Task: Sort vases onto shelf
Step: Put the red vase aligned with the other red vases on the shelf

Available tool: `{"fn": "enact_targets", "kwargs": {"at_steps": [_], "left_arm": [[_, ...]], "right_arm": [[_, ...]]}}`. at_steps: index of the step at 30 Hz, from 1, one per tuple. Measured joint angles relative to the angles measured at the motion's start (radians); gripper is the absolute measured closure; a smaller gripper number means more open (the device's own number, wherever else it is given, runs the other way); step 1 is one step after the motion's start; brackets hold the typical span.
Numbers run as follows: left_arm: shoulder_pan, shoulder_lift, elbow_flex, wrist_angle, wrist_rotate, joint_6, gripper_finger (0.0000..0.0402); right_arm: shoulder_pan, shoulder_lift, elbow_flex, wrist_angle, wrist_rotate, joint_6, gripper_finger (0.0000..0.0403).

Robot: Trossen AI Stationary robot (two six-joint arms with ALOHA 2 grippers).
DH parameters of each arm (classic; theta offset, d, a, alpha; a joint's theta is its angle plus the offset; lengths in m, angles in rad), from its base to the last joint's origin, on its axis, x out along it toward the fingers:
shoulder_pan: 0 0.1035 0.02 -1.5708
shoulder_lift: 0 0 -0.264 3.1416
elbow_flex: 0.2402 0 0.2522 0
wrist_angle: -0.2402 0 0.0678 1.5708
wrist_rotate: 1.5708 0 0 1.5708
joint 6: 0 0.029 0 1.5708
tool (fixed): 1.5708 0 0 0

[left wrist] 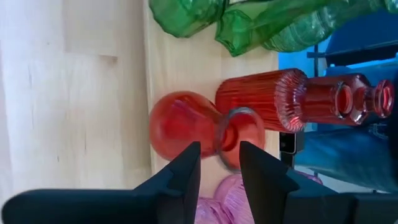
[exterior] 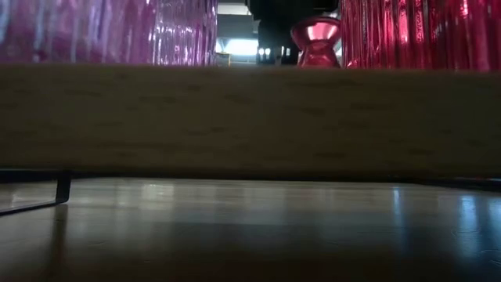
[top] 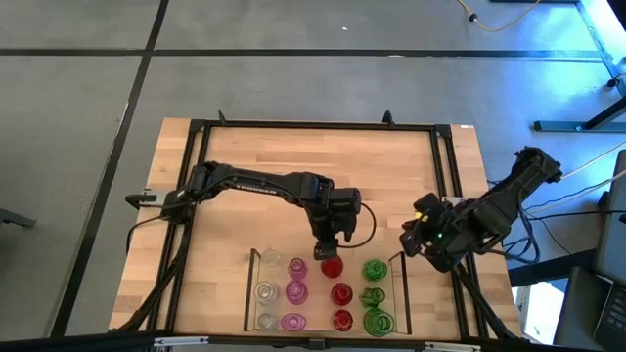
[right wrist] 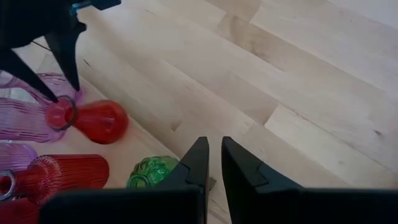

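The left gripper (top: 331,250) hangs with fingers parted just clear of the mouth of a red vase (top: 332,265), which stands in the red column at the shelf's (top: 250,289) far end. This looks like the release step; next, a straight lift away. The right gripper (top: 415,238) waits beside the shelf, nearly closed and empty.

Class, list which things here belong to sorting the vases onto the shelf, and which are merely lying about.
Job: red vase, other vases, shelf, left gripper, right gripper.
Lying about: outer black frame, floor cable.

High cam overhead; wrist cams close, share red vase (left wrist: 186,124).
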Motion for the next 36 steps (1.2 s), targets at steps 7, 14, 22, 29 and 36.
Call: {"fn": "enact_targets", "kwargs": {"at_steps": [7, 14, 22, 29, 36], "left_arm": [[0.033, 0.000, 0.020, -0.005, 0.000, -0.023, 0.0297], [0.084, -0.001, 0.048, -0.076, -0.059, -0.035, 0.0313], [0.100, 0.003, -0.093, -0.088, 0.011, -0.007, 0.0364], [0.080, 0.005, -0.171, -0.036, 0.074, -0.004, 0.0400], [0.055, 0.005, -0.181, 0.055, 0.128, -0.039, 0.0397]], "right_arm": [[0.000, -0.023, 0.000, -0.007, 0.013, 0.000, 0.0374], [0.000, -0.023, 0.000, -0.003, 0.018, 0.000, 0.0374], [0.000, -0.023, 0.000, -0.017, 0.034, 0.000, 0.0374], [0.000, -0.023, 0.000, -0.021, 0.045, 0.000, 0.0374], [0.000, -0.022, 0.000, -0.021, 0.047, 0.008, 0.0374]]}}
